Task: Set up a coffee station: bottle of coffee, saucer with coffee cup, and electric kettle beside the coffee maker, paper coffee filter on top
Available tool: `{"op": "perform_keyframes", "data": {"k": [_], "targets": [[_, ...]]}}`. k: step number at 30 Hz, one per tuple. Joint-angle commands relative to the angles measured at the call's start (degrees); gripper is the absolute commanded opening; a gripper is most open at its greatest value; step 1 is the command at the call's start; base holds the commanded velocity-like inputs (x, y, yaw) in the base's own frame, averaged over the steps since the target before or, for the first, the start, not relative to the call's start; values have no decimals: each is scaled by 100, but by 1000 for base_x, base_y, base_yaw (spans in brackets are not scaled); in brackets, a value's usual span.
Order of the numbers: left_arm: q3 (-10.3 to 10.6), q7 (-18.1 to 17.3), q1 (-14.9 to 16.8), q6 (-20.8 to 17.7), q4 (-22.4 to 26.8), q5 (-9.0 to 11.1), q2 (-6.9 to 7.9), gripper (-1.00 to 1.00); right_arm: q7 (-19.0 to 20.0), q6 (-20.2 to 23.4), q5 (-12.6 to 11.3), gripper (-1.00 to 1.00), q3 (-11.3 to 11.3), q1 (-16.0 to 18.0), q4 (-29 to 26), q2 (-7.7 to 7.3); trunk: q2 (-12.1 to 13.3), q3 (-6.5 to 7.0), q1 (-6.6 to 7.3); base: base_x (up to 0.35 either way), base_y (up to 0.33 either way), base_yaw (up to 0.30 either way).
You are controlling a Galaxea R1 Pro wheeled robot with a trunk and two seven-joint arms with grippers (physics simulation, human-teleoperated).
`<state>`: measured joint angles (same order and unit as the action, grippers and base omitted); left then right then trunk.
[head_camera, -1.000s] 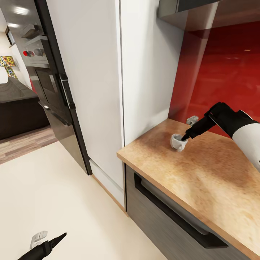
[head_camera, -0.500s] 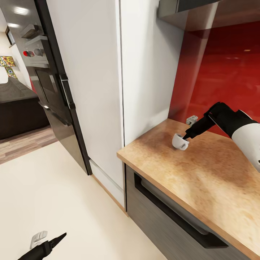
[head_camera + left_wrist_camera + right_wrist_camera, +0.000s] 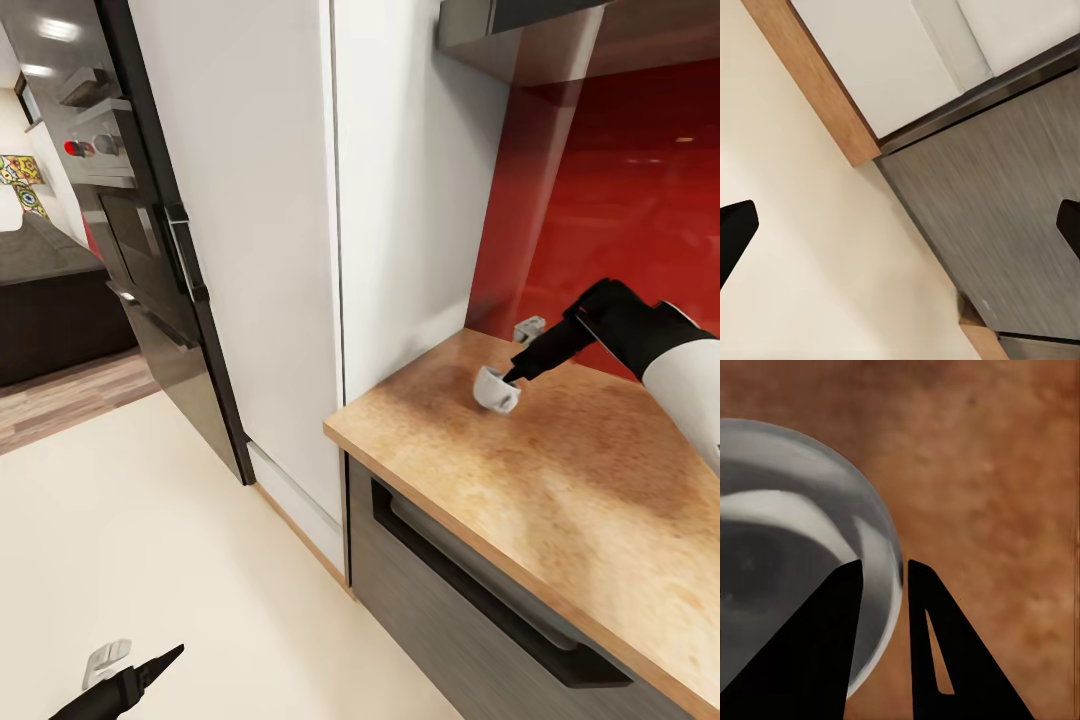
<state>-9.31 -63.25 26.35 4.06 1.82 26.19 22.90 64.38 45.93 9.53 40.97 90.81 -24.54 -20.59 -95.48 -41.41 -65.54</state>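
A white coffee cup (image 3: 494,389) hangs tilted just above the wooden countertop (image 3: 580,480), near its back left corner. My right gripper (image 3: 514,377) is shut on the cup's rim. In the right wrist view the cup (image 3: 787,540) shows one black finger inside the rim and one outside, the right gripper (image 3: 884,565) pinching the wall. My left gripper (image 3: 146,656) hangs low over the cream floor, and the left wrist view has the left gripper (image 3: 900,229) open with nothing between its fingers. The coffee maker, bottle, filter, saucer and kettle are out of view.
A tall white cabinet (image 3: 300,220) stands left of the counter, with a black oven unit (image 3: 150,270) beyond it. A red backsplash (image 3: 620,200) runs behind the counter. A small grey piece is part of my right arm. Below is a drawer with a black handle (image 3: 480,590).
My right gripper has risen slightly with the cup, which has come off the countertop and tipped over to one side. The left arm has not moved.
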Motion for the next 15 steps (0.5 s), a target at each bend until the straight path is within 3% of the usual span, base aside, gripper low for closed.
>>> {"op": "perform_keyframes", "data": {"k": [1,10,12,14,15], "targets": [[-44,-12,5,42,-6,-52,2,100,64,46,54,-100,-4,4,-125,-16,-2,-6,0,0,0,0],[-44,-12,4,42,-6,-52,-3,100,70,737,100,-100,-4,90,-906,-66,-2,-6,0,0,0,0],[-44,-12,6,42,-6,-52,0,100,68,855,295,-100,-7,101,-972,-67,-2,-6,0,0,0,0],[-44,-12,6,42,-6,-52,-1,100,68,1025,826,-100,-15,134,-1013,-67,-2,-6,0,0,0,0],[-44,-12,6,42,-6,-52,-2,100,70,1049,965,-100,-18,140,-1017,-67,-2,-6,0,0,0,0]]}}
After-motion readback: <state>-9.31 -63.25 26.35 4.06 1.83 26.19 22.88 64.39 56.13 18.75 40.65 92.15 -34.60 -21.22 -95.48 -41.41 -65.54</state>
